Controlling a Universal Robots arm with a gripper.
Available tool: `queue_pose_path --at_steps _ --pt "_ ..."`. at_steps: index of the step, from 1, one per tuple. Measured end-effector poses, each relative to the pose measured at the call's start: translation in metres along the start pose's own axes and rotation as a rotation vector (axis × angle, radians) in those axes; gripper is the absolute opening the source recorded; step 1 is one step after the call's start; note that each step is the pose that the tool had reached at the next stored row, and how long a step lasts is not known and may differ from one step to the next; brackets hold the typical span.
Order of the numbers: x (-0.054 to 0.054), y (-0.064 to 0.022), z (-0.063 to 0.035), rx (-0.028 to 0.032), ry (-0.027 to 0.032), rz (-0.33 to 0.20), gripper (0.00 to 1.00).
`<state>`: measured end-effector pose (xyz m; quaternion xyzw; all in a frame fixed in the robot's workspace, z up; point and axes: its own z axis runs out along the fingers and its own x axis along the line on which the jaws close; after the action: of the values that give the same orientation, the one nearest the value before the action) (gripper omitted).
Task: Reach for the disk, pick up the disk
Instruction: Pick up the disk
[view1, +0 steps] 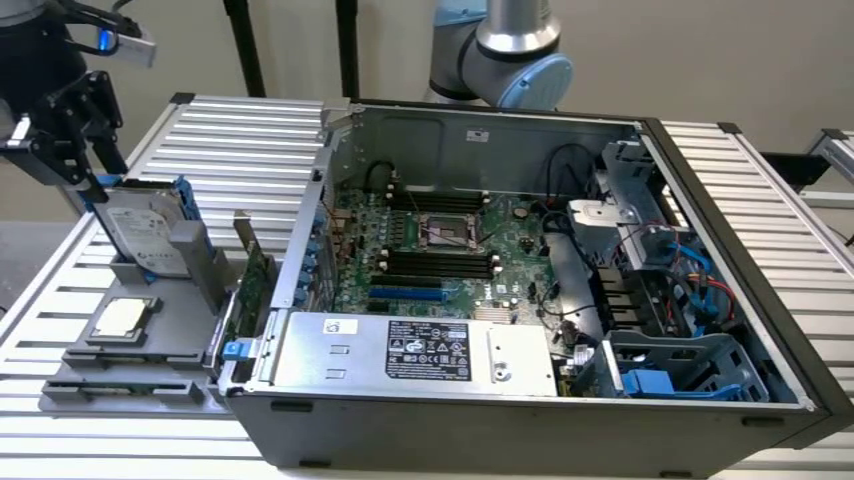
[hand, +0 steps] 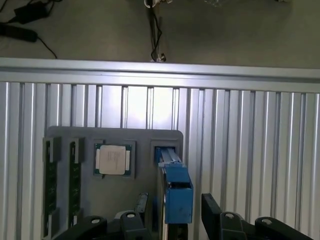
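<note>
Jaws spread wide, the end effector (hand: 172, 216) hangs just above the one disk (view1: 140, 230), standing on edge in a grey tray (view1: 134, 370) on the worktop (view1: 240, 140) alongside one square chip (view1: 120, 318) and two green memory sticks (hand: 74, 190).

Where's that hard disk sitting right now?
At the exterior view's left, the disk stands on edge in a grey holder, next to the square chip and beside the open computer case, with the black claw just above it.

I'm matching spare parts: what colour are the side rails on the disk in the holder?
Blue; rails on the disk show best in the wrist view.
</note>
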<state>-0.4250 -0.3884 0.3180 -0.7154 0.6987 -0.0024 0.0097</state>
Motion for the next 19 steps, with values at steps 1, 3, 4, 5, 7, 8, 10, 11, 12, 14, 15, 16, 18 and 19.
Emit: queue_pose_path --at_steps 1,3,4,5,7,8,10,11,12,14,15,16,18,19 --pt "0.0 0.0002 0.0017 0.0 0.0001 0.0 0.54" --pt "0.0 0.0005 0.0054 0.0 0.0001 0.0 0.54" --pt "0.0 0.0007 0.0072 0.0 0.0001 0.0 0.54" --pt "0.0 0.0009 0.009 0.0 0.0001 0.0 0.54" --pt "0.0 0.0014 0.0127 0.0 0.0 0.0 0.54" --pt "0.0 0.0015 0.0145 0.0001 0.0 0.0 0.54" --pt "0.0 0.0019 0.017 0.0 0.0 0.0 0.54" --pt "0.0 0.0021 0.0179 0.0 0.0 0.0 0.54" --pt "0.0 0.0023 0.0186 0.0 0.0 0.0 0.54" --pt "0.0 0.0025 0.0193 -0.0002 0.0002 0.0 0.54" --pt "0.0 0.0027 0.0197 -0.0002 0.0001 0.0 0.54" --pt "0.0 0.0027 0.02 0.0 0.0001 0.0 0.54" --pt "0.0 0.0029 0.0205 -0.0002 0.0001 0.0 0.54" --pt "-0.001 0.0031 0.0207 -0.0002 0.0001 0.0 0.54"
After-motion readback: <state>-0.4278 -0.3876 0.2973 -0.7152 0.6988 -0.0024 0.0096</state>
